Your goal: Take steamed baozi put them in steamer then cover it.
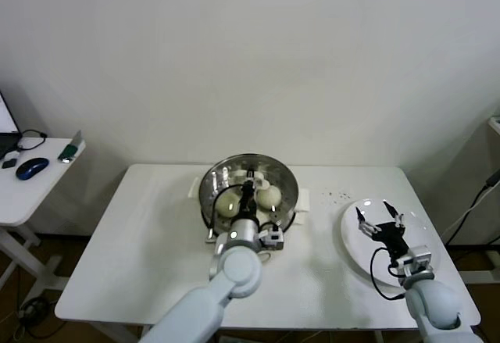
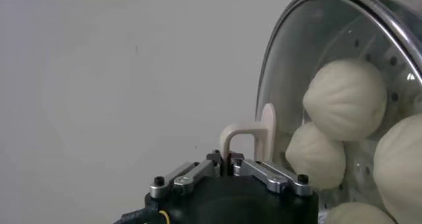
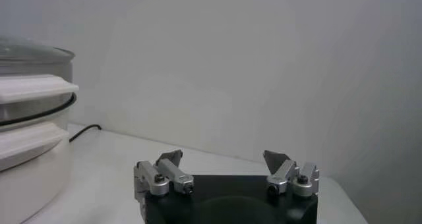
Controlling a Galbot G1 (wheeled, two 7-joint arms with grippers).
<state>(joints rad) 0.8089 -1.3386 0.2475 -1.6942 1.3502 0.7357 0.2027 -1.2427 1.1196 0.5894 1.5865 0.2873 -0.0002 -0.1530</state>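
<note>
The white table [image 1: 156, 234] fills the lower frame. At its centre sits the steamer [image 1: 209, 194] with the cover [image 1: 273, 173] on it and steamed baozi [image 1: 227, 203] inside. The left gripper [image 1: 248, 191] pinches the cover's handle [image 2: 245, 137]. At lower right, the right gripper [image 1: 380, 219] hovers wide-jawed and empty over the white plate [image 1: 353, 241].

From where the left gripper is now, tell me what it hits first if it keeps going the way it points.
The left gripper is shut on the cover's handle, and the wall behind the table comes first, past that handle. Below the handle lie the baozi in the steamer. Depth is hard to judge.
</note>
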